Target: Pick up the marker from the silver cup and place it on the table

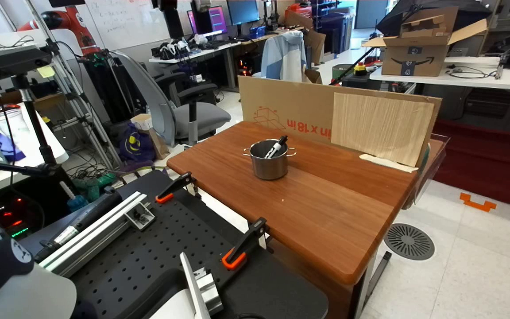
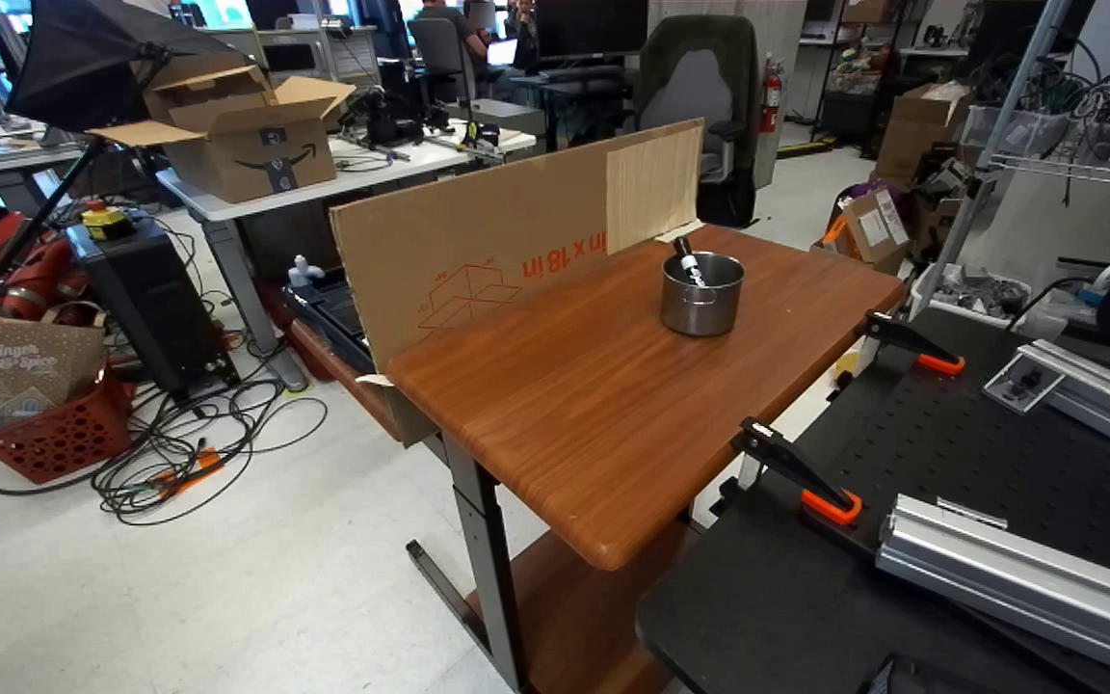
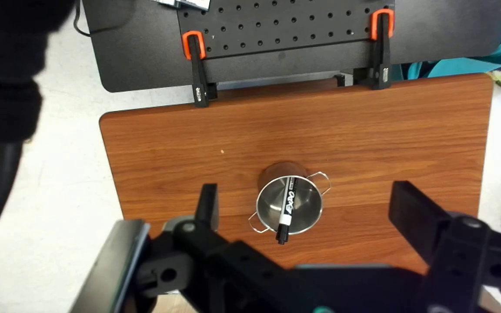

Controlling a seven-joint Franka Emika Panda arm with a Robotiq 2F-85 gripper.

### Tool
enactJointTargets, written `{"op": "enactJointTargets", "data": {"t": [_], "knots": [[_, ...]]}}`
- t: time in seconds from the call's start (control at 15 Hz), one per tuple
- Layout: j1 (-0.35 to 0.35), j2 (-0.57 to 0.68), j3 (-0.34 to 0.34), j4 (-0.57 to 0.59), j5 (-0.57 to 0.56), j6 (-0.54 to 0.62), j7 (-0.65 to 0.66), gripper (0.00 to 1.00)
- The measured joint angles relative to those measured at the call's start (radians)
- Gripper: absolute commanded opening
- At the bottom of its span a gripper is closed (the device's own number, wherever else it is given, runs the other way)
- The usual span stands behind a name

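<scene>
Marker (image 3: 289, 198) below, the pincer (image 3: 305, 189) hangs well above the silver cup (image 1: 270, 169), its fingers wide apart, one to each side of the silver cup in the wrist view, with nothing held. The marker leans inside the silver cup, its black cap jutting past the rim on the side away from the perforated bench (image 3: 285, 30).

Lining up the grasp looks like the step in hand. The spread runs across the marker, so little turning seems needed. Aim for the cap where it overhangs the silver cup's rim, and centre on it before coming down. Narrow the spread somewhat first: at this width a finger could knock the rim or the wire handle (image 3: 253, 226) near the cap. Sink only far enough to flank the cap, close gently, then draw up along the marker's lean so the silver cup isn't tipped or dragged.

For setting down, the desk (image 3: 342, 130) between the silver cup and the clamps (image 3: 380, 54) looks handiest; lay the marker flat, as it may roll. Beyond the silver cup, opposite the bench, stands a cardboard panel (image 1: 299, 105); avoid swinging that way.
</scene>
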Motion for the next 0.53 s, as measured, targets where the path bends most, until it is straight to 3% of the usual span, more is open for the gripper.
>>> {"op": "enactJointTargets", "data": {"t": [0.53], "knots": [[-0.067, 0.280, -0.001, -0.032, -0.056, 0.339, 0.063, 1.00]]}}
